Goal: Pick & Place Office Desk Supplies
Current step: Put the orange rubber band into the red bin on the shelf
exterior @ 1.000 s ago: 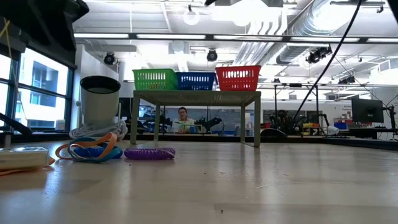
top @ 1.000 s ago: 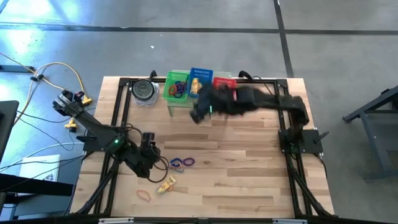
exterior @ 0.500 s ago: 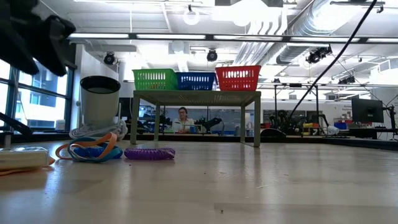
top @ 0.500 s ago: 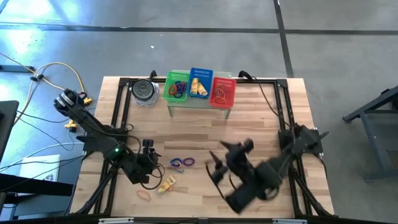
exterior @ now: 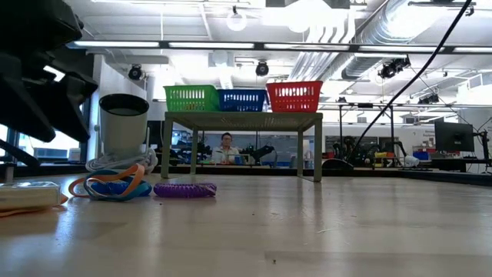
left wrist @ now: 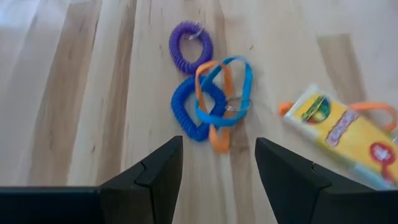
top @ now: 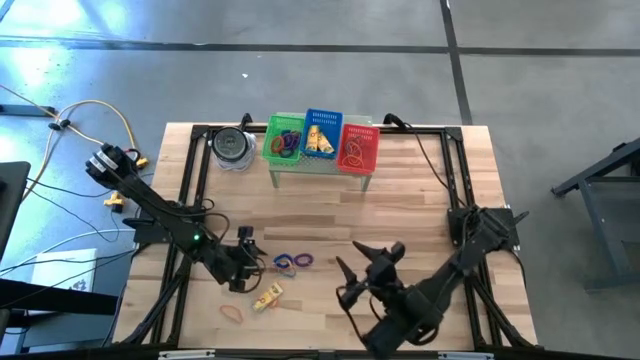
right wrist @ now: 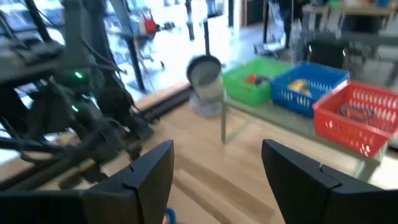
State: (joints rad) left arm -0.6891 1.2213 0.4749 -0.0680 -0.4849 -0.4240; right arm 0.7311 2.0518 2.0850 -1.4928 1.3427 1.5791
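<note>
The office desk supplies lie loose on the wooden table near its left. A purple coil loop (left wrist: 191,46), a blue coil loop (left wrist: 198,111) and a light-blue and an orange band (left wrist: 225,102) lie in a cluster (top: 293,262). A yellow packet (left wrist: 345,134) and an orange band loop (top: 232,312) lie nearer the front edge. My left gripper (left wrist: 217,168) is open, low and tipped down just left of the cluster (top: 250,262). My right gripper (top: 362,262) hangs open above the near middle of the table, with nothing between its fingers (right wrist: 217,180).
A green basket (top: 284,140), a blue basket (top: 322,133) and a red basket (top: 360,147) with items inside stand on a small raised stand at the far edge. A round grey tin (top: 233,147) stands left of them. Bare wood lies between the arms.
My right gripper has swung from above the baskets at the far edge to the near middle of the table, sinking and turning as it went. My left gripper has come down and tipped further toward the loop cluster. The supplies have not moved.
</note>
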